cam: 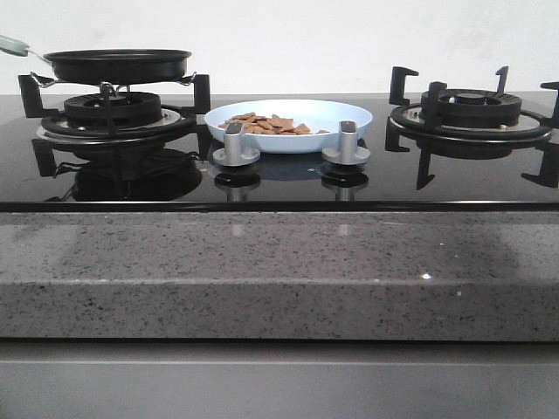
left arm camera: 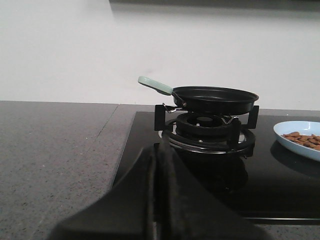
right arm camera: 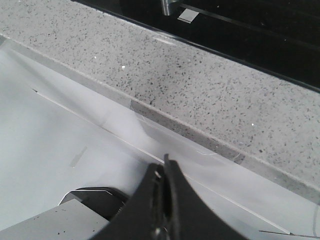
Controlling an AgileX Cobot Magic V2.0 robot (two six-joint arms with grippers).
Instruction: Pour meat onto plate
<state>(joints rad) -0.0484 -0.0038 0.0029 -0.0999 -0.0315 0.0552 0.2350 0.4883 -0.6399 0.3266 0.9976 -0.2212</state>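
The meat (cam: pixel 273 124) is lying as a low heap of small reddish-brown slices inside the plate (cam: pixel 349 114), gathered toward the plate's 9 o'clock half in the front view, while the half toward 3 o'clock is showing bare pale blue. The plate is sitting on the black glass cooktop (cam: pixel 472 188) between the two burners, just behind the two silver knobs (cam: pixel 236 150), which are standing at about 6 o'clock of it. At 9 o'clock of the plate, the black frying pan (cam: pixel 118 63) is resting level on the left burner's grate (cam: pixel 113 109), its pale green handle (cam: pixel 12 44) pointing out toward 9 o'clock; what the pan is holding cannot be told from this low angle. At 3 o'clock of the plate the right burner (cam: pixel 470 109) is standing bare. In front of the cooktop a speckled grey stone counter edge (cam: pixel 279 275) is running across. Neither arm is showing in the front view. In the left wrist view the left gripper (left arm camera: pixel 159 155) is hovering low near the counter, facing the pan, its dark fingers pressed together on nothing. In the right wrist view the right gripper (right arm camera: pixel 164 167) is hanging beside the stone edge, also clenched and carrying nothing.
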